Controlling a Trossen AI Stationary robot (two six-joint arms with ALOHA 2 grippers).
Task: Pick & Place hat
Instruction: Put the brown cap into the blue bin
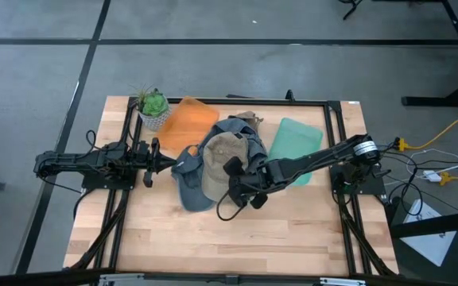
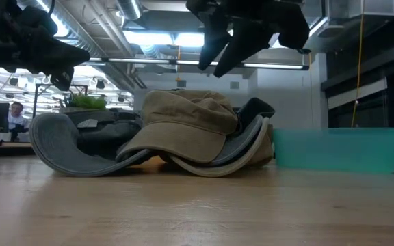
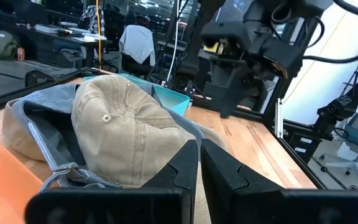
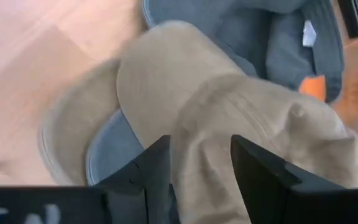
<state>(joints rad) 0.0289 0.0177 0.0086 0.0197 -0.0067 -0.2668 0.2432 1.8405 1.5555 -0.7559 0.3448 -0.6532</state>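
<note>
- Hovering over the hats, my right gripper (image 1: pixel 240 191) hangs above the tan hat (image 1: pixel 223 163) with its jaws apart and nothing between them.
- Looking down past my right fingers (image 4: pixel 143 171), I see the tan hat's round top just under the gap, and its brim spreads out ahead of the jaws.
- From the low view, my right gripper (image 2: pixel 232 42) is up in the air, not touching the tan hat (image 2: pixel 187 123) below it.
- The tan hat sits on top of a pile, with a gray hat (image 1: pixel 188 179) under it and beside it.
- My left gripper (image 1: pixel 164 163) waits by the edge of the pile, with its jaws pressed shut on nothing.
- Past my left fingers (image 3: pixel 179 171), the tan hat (image 3: pixel 126 134) is right in front of the tips, very near.
- An orange tray (image 1: pixel 189 121) lies behind the pile on my left jaws' side, next to a small green plant (image 1: pixel 153 105).
- A teal tray (image 1: pixel 296 141) lies by my right arm, just beside the pile.
- Everything rests on the wooden table (image 1: pixel 229 238).
</note>
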